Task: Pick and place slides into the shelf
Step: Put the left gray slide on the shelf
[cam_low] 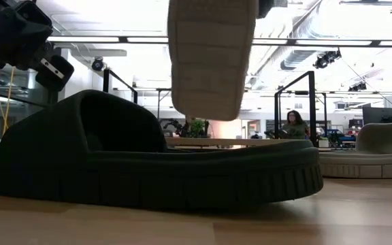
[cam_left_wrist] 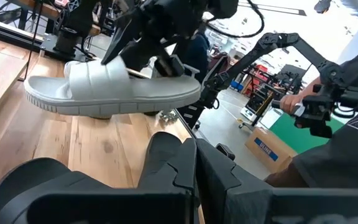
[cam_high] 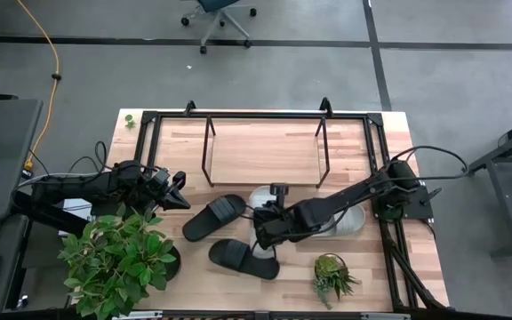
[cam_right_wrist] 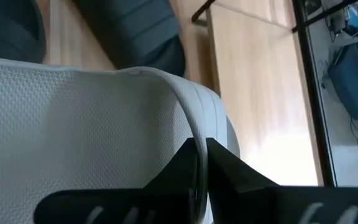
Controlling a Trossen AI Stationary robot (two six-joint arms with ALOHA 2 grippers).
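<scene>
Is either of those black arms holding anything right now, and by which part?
Yes. The right pincer is shut on a light grey slide sandal, pinching its wide strap and holding it off the table. The left pincer is shut and holds nothing.

Both arms' fingers [cam_right_wrist: 201, 165] closed.

We saw a light wood table [cam_high: 238, 151] with pale plank grain across the middle of the high view. The shelf [cam_high: 260, 120] on it was thin black tubing over a light wood base. Two black slides [cam_high: 213, 217] lay left of centre, ribbed along their soles. A light grey slide [cam_left_wrist: 114, 90] showed a ridged strap and a notched sole edge; in the right wrist view its surface carried a fine woven-looking texture. Both hands, left hand [cam_high: 178, 190] and right hand [cam_high: 263, 233], were black. Two green leafy plants [cam_high: 114, 258] sat at the lower frame.
</scene>
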